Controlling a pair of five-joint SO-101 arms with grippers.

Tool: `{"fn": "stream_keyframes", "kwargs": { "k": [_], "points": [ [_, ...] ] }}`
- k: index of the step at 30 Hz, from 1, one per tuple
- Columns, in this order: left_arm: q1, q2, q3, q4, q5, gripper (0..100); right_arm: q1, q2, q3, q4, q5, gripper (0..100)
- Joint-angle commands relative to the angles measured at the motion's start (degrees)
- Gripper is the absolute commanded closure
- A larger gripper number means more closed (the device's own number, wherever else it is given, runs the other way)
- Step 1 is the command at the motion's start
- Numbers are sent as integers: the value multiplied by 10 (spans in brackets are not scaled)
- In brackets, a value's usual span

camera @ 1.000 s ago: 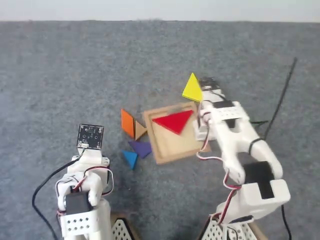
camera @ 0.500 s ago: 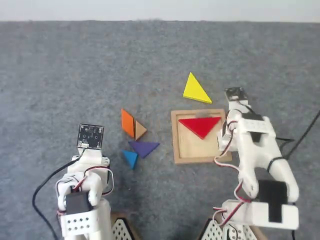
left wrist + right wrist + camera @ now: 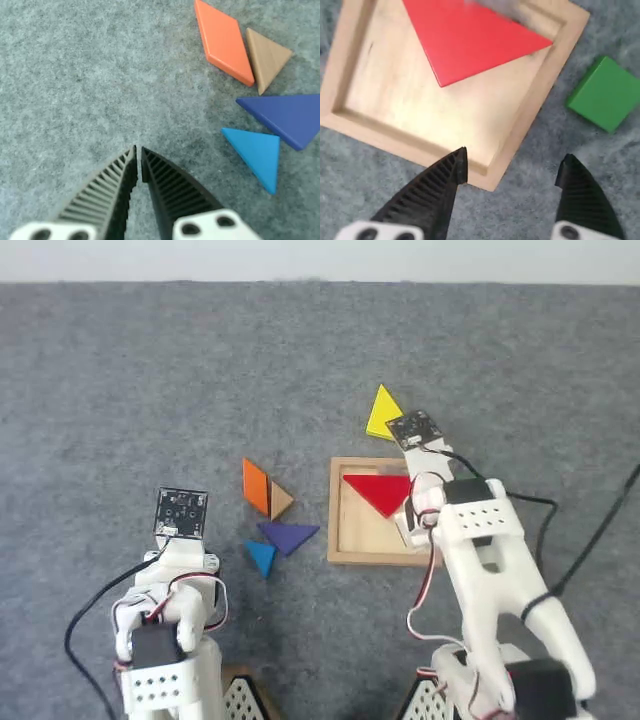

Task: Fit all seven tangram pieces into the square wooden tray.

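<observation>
The square wooden tray (image 3: 337, 512) lies on the grey worktop (image 3: 150, 370) with a large red triangle (image 3: 380, 490) inside. The right gripper (image 3: 515, 155) hangs released, spread wide over a tray corner. The left gripper (image 3: 139, 148) is clenched on nothing, apart from the orange parallelogram piece (image 3: 222, 40).
</observation>
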Motion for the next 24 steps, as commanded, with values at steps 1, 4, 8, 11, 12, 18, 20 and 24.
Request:
{"fn": "stream_keyframes", "kwargs": {
  "k": [1, 4, 8, 11, 12, 18, 20, 24],
  "points": [
    [0, -7, -5, 3, -4, 985, 2, -44, -54, 15, 6, 714],
    [0, -7, -5, 3, -4, 985, 0, -24, -132, 18, 6, 713],
    [0, -7, -5, 3, -4, 985, 0, 91, -283, 48, 11, 710],
    [0, -7, -5, 3, -4, 985, -7, 199, -389, 55, 26, 709],
    [0, -7, -5, 3, -4, 985, -12, 234, -420, 56, 27, 709],
    [0, -7, -5, 3, -4, 985, -51, 400, -556, 55, 49, 708],
    [0, -7, -5, 3, -4, 985, -53, 440, -599, 52, 53, 678],
    [0, -7, -5, 3, -4, 985, -51, 515, -694, 69, 58, 537]
  ]
}}
